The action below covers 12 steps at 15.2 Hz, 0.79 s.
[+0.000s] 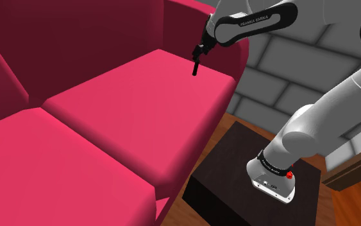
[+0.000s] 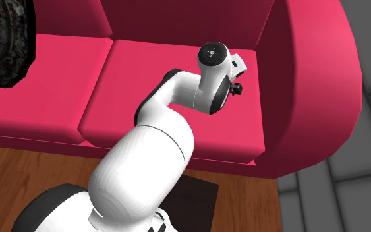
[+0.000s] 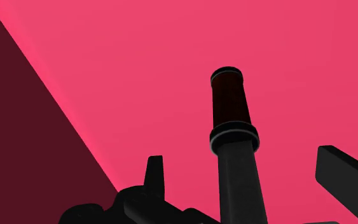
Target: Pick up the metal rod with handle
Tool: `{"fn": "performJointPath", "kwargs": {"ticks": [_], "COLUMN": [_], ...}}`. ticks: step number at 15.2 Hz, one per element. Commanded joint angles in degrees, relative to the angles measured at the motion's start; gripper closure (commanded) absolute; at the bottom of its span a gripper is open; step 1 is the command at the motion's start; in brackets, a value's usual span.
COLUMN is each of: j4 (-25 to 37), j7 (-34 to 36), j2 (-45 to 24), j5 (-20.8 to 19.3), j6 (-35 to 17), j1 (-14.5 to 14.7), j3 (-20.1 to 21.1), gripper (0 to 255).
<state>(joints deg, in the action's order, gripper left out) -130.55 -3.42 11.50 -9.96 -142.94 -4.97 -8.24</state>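
Rod [image 1: 196, 66] seemingly upon sofa cushion [image 1: 134, 112].

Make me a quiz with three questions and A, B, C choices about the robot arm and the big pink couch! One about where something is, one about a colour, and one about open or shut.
1. Where does the all-black two-finger gripper hang?
A. over a wooden floor
B. over the pink sofa seat cushion
C. over a kitchen sink

2. What colour is the grip end of the black rod with a dark red handle?
A. bright yellow
B. sky blue
C. dark red, with grey rings

3. How do the gripper's fingers stand?
A. apart, with a gap on each side of the rod
B. pressed together with nothing between them
C. folded backwards

Answers:
1 B: pink cushion lies beneath the gripper in the shoulder view.
2 C: the wrist view shows that colour.
3 A: pink shows between rod and each finger.
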Motion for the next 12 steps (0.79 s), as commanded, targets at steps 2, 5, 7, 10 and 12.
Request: {"fn": "performJointPath", "kwargs": {"ticks": [2, 5, 7, 10, 12], "j4": [-1.3, -1.1, -1.2, -1.2, -1.2], "j7": [0.4, 0.5, 0.5, 0.5, 0.5], "j2": [-0.9, -1.0, -1.0, -1.0, -1.0], "j5": [-0.3, -0.3, -0.3, -0.3, -0.3], "j6": [-2.2, -2.1, -2.2, -2.2, -2.2], "j1": [-0.1, 0.0, 0.0, 0.0, 0.0], "j3": [0.0, 0.0, 0.1, 0.1, 0.1], "gripper": [0, 255, 255, 255, 255]}}
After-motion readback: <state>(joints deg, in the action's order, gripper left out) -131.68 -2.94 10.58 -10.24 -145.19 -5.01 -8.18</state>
